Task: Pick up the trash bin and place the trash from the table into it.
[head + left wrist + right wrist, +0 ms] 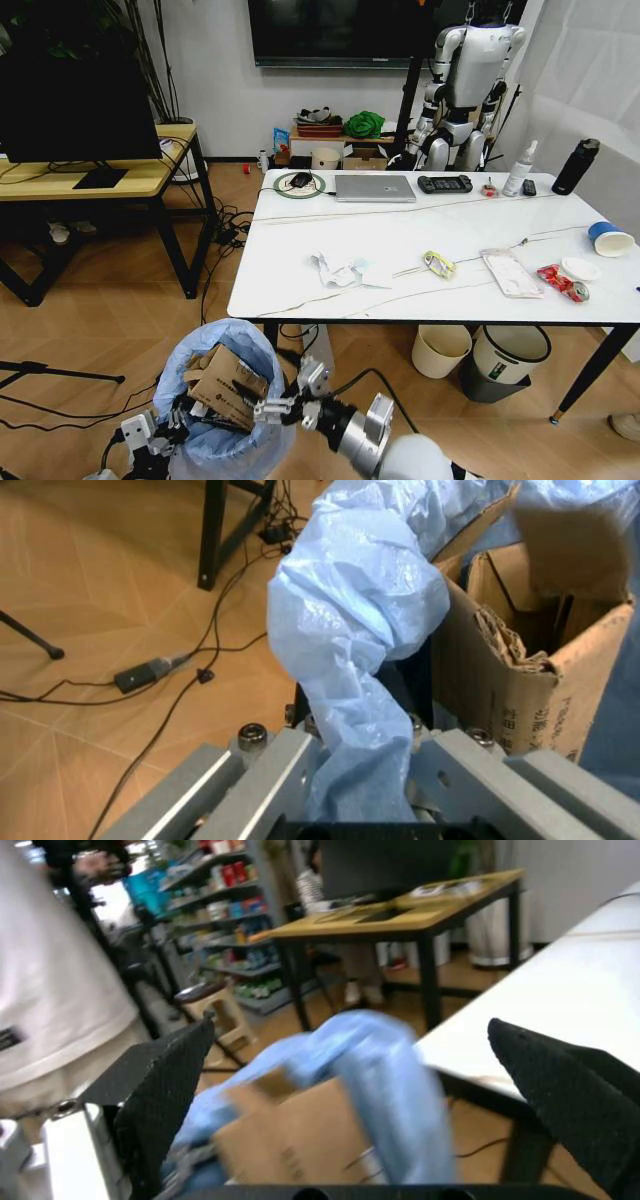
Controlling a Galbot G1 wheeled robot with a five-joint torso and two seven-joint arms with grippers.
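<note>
Below the near edge of the desk (300,290), in the head view, the trash bin (222,440) sits low between both arms, cardboard (228,385) already poking out; the left gripper (150,432) is at its rim, the right gripper (285,405) beside it, while the trash (512,272) lies spread across the marble top. In the left wrist view, the left gripper's (365,776) jaws pinch only the blue bag (360,622). In the right wrist view, the right gripper's (360,1080) jaws stand wide apart, holding nothing, bin (340,1087) just beyond. The thin liner could slip or tear when lifted, likely dropping the bin.
</note>
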